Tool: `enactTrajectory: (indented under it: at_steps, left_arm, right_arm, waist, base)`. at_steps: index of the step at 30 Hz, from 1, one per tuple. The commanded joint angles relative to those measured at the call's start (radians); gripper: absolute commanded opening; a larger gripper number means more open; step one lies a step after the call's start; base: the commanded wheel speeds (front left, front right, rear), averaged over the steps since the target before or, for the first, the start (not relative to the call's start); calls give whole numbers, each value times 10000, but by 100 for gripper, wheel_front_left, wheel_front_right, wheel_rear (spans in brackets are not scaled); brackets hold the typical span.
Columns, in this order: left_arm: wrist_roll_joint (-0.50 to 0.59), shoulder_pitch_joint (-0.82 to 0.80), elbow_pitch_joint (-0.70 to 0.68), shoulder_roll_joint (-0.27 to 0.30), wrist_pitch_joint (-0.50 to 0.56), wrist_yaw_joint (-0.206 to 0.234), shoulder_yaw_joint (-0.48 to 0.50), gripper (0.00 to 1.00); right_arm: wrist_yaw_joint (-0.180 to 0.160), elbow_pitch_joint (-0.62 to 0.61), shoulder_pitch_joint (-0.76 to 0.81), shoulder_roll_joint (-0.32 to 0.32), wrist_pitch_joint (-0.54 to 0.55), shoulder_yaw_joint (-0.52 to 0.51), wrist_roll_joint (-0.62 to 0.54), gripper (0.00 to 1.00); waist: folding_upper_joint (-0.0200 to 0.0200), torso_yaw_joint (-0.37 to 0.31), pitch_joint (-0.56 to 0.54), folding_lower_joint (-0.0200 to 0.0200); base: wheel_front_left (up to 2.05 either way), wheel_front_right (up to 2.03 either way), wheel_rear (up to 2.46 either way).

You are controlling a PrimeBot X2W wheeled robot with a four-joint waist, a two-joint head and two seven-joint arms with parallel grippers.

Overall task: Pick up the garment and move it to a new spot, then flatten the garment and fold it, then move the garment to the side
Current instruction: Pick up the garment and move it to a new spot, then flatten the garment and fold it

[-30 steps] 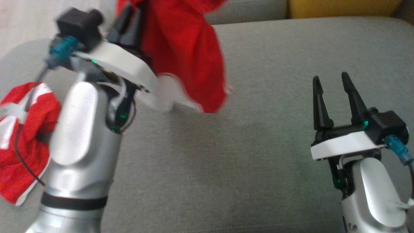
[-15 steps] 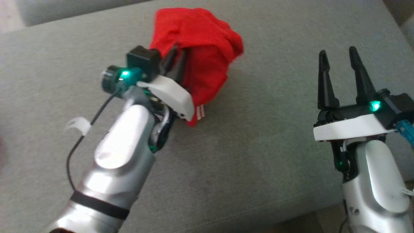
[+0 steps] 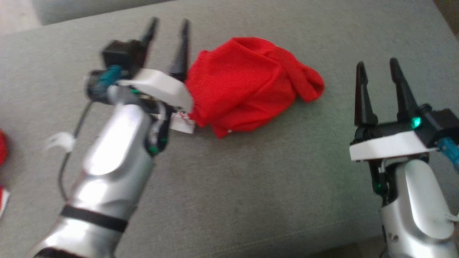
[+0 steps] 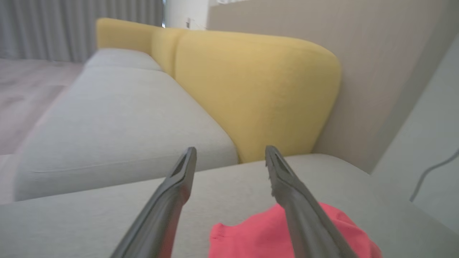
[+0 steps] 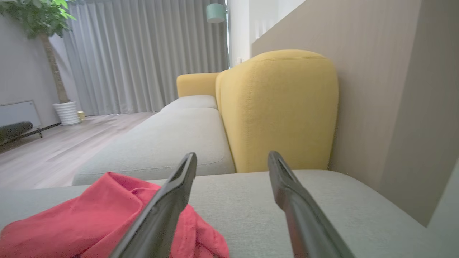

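Note:
A crumpled red garment [image 3: 247, 86] lies in a heap on the grey sofa seat [image 3: 251, 186], a bit of white trim showing at its near edge. My left gripper [image 3: 169, 24] stands open just to the garment's left, fingers empty, its wrist close against the cloth. In the left wrist view the garment [image 4: 251, 236] lies low, beside and under the right finger. My right gripper [image 3: 376, 63] is open and empty to the garment's right, a little apart from it. In the right wrist view the garment [image 5: 79, 222] lies at the lower left.
Another red and white cloth [image 3: 3, 147] peeks in at the head view's left edge. A yellow sofa backrest [image 5: 283, 107] rises beyond the seat, with a second grey cushion [image 5: 168, 143] further off. The seat's front edge [image 3: 322, 247] runs along the bottom right.
My left gripper has let go of the red garment, which now lies on the seat. The left gripper has opened and moved to the garment's left. The right gripper has stayed open.

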Motion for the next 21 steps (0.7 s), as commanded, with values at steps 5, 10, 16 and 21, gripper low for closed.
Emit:
enactTrajectory:
  at_steps: [5, 10, 16, 21]
  left_arm:
    - [380, 1554, -1396, 918, -121, -60, 1344, 100]
    - [498, 3613, -2087, 1108, -122, -253, 1958, 100]
    - [618, 5602, -2738, 709, -123, -378, 2552, 100]
    - [814, 6148, -3126, 283, -123, -516, 3025, 100]
  right_arm:
    - [40, -127, 408, -13, 143, 391, -109, 100]
    - [40, 108, 983, -13, 259, 551, -124, 100]
    - [40, 379, 1539, -13, 369, 733, -104, 100]
    - [40, 446, 1520, -13, 418, 918, -170, 100]
  waist:
    - [0, 1418, -1051, 0]
    - [0, 2333, -1700, 0]
    - [0, 3042, -2079, 0]
    - [0, 3366, -2043, 0]
  base:
    - [0, 0, 0]
    - [0, 0, 0]
    - [0, 0, 0]
    - [0, 0, 0]
